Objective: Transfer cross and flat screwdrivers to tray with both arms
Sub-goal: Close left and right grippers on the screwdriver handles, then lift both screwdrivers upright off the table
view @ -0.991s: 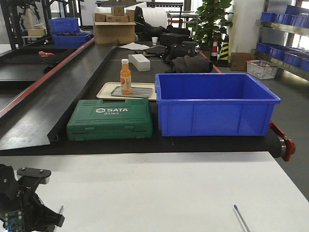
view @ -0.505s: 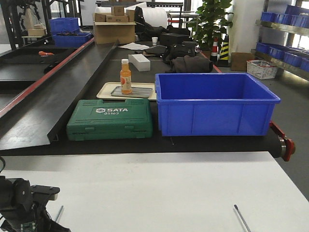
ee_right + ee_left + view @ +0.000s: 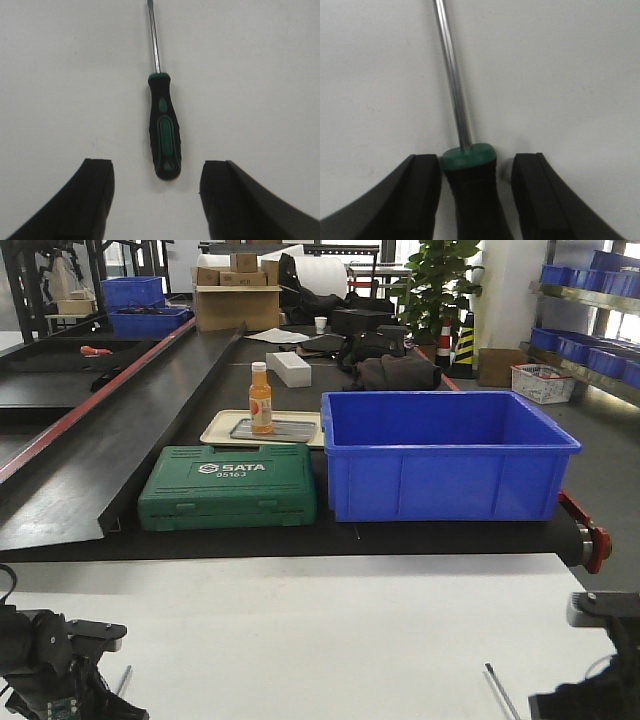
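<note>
Slippage threatens: left gripper, jaws spread, straddles the handle of the left screwdriver off-centre on the white table. The right gripper, also spread, sits short of the right screwdriver there. Closing may skew either.

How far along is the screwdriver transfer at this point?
Done: nothing yet; neither screwdriver is lifted, and a metal tray shows in these views. In hand: the left claw is open astride the handle of one screwdriver on the white table, not yet closed; the right claw is open, with the other screwdriver lying just ahead of its fingers. Left: both grasps, lifts and placements.
</note>
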You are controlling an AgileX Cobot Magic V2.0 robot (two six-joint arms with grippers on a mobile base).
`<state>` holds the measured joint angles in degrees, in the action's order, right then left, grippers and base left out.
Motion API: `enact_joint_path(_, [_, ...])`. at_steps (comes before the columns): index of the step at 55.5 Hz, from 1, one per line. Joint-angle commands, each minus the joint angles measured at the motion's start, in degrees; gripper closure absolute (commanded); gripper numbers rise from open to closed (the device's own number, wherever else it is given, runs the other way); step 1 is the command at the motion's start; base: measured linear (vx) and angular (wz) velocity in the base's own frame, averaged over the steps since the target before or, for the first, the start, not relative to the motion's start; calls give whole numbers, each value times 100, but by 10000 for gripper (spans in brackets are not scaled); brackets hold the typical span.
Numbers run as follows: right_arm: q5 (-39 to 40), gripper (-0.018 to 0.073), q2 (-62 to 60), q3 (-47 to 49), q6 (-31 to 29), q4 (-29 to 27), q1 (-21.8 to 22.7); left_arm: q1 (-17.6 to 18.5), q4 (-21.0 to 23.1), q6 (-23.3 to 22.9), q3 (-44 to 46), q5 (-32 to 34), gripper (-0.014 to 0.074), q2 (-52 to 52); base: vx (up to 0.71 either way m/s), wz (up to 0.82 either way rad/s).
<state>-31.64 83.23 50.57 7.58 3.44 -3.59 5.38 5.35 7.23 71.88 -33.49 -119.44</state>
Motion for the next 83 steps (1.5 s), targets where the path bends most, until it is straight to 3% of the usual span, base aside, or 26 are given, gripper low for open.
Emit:
enact_joint_path(1, [156,91,522,761,-183,80,36,28,91,-48,66,59,137,146,0,0])
enact_joint_path(22, [-295,91,2363,2126,-263,273,36,28,96,-48,66,33,137,150,0,0])
enact_joint_path(58, [-121,110,3316,2208,-193,302,36,39,100,-59,66,42,137,150,0,0])
enact_joint_path(72, [-288,283,3329,2208,-192,291,36,40,100,-59,66,-89,155,150,0,0])
enact_joint_path(83, [-546,526,3324,2208,-218,291,36,40,100,-59,66,-341,324,189,0,0])
